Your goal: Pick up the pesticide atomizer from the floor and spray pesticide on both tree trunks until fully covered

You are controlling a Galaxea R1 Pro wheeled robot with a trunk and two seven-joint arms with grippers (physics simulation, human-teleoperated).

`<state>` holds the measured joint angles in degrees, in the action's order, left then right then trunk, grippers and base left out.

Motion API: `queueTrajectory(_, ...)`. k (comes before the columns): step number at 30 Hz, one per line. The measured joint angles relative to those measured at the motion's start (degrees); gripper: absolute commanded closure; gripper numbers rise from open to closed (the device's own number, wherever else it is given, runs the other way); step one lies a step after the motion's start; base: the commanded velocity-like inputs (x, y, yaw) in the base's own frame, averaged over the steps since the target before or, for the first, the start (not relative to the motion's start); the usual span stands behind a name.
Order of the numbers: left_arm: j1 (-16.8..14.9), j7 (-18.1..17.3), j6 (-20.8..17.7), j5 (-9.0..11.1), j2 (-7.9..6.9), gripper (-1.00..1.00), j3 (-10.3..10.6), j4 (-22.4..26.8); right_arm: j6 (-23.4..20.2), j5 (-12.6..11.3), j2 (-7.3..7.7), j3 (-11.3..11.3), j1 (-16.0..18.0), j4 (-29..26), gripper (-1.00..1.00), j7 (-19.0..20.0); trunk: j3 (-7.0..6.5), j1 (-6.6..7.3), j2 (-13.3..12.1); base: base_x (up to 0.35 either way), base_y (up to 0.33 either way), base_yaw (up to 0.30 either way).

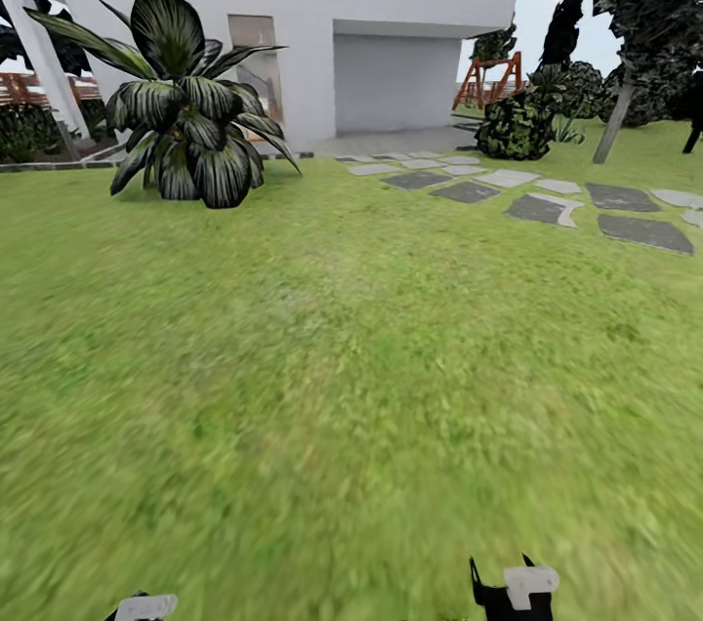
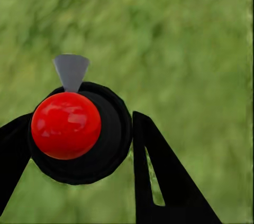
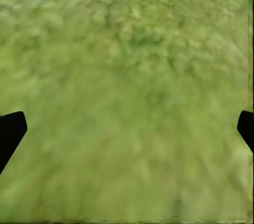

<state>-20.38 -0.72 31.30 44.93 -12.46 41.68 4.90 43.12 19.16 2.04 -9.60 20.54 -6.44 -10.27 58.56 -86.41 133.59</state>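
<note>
- The pesticide atomizer [image 2: 79, 131] sits between the fingers of the left claw [image 2: 79, 155]: in the left wrist view a round black body with a glossy red ball cap and a small grey wedge-shaped nozzle is flanked by one black finger on each side, both touching it, with the grass floor [image 2: 185, 34] behind. The left claw is pinching the atomizer.
- The right claw [image 3: 127, 129] is spread wide; its dark fingertips [image 3: 10, 131] peek in at the two edges of the right wrist view with nothing but grass between them.
- Handling, as a judgement: the body looks like rigid plastic, smooth and rounded, so it could twist or slip in a two-finger pinch. Holding across the widest part of the black body, below the cap, seems safest. The cap and nozzle look like the delicate parts and should stay free.
- In the head view, a leaning tree trunk [image 1: 615, 118] stands at the far right beyond the grey stepping stones [image 1: 547, 206]. A broad-leafed palm [image 1: 186, 103] and a white house [image 1: 391, 6] lie far ahead.
</note>
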Motion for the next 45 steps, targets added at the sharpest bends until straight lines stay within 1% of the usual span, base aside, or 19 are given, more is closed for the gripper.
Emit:
queueTrajectory(10, 0.0, 0.0, 0.0, 0.0, 0.01, 1.00, 0.0, 0.0, 0.0, 0.0, 0.00, 0.0, 0.0, 0.0, -1.00, 0.0, 0.00, 0.00, 0.0, -0.003, -0.268, -0.300)
queueTrajectory(36, 0.0, 0.0, -0.1, 0.0, 0.01, 1.00, 0.0, 0.0, 0.0, 0.1, 0.00, 0.1, 0.0, 0.0, -1.00, 0.0, 0.00, -0.01, 0.0, -0.079, -0.268, -0.300)
queueTrajectory(45, 0.0, 0.0, -0.1, 0.0, 0.01, 1.00, 0.0, 0.0, 0.0, 0.1, 0.00, 0.1, 0.0, 0.0, -1.00, 0.0, 0.00, 0.00, 0.0, -0.014, -0.268, -0.300)
